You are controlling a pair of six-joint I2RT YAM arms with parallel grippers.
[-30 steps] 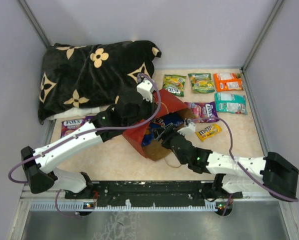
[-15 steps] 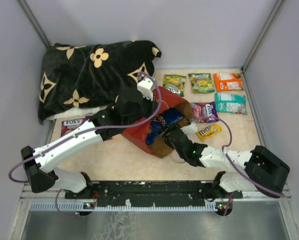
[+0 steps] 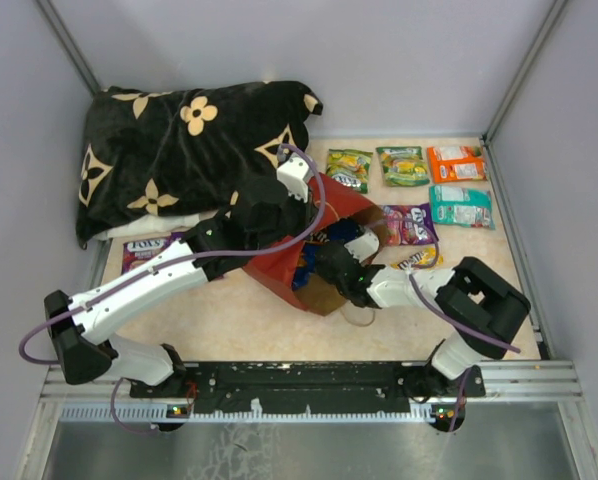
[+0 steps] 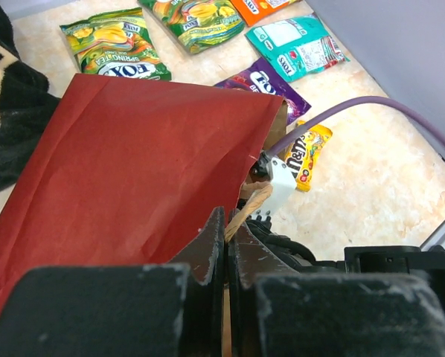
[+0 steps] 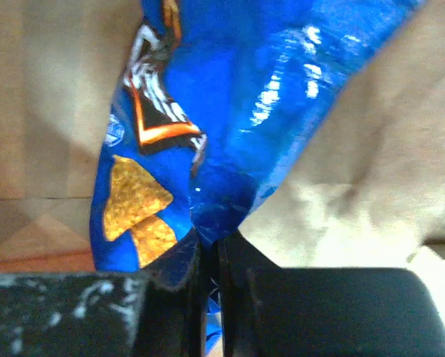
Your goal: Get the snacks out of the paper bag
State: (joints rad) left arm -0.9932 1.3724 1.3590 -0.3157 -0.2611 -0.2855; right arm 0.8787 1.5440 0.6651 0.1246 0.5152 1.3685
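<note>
L end effector [image 4: 226, 245] pinches bag [image 4: 133, 171] handle; R end effector [image 5: 210, 264] is inside the bag, clamped on blue Doritos [image 5: 237, 89] corner.

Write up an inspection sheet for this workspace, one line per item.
Surface: beige speckled tabletop.
Job's things: red paper bag lying with its mouth toward the right arm, blue Doritos bag inside; green packet, second green packet, orange packet, teal packet, purple packet and M&M's pack on the table beyond; another purple packet beside the pillow.
Clutter: the black flower-patterned pillow, far left.
Claws: left claw shut on the bag's handle; right claw shut on the Doritos bag.
Cables: purple cable arcs over the bag; second purple cable along the right arm.
Surroundings: grey walls, metal rail at the near edge.
</note>
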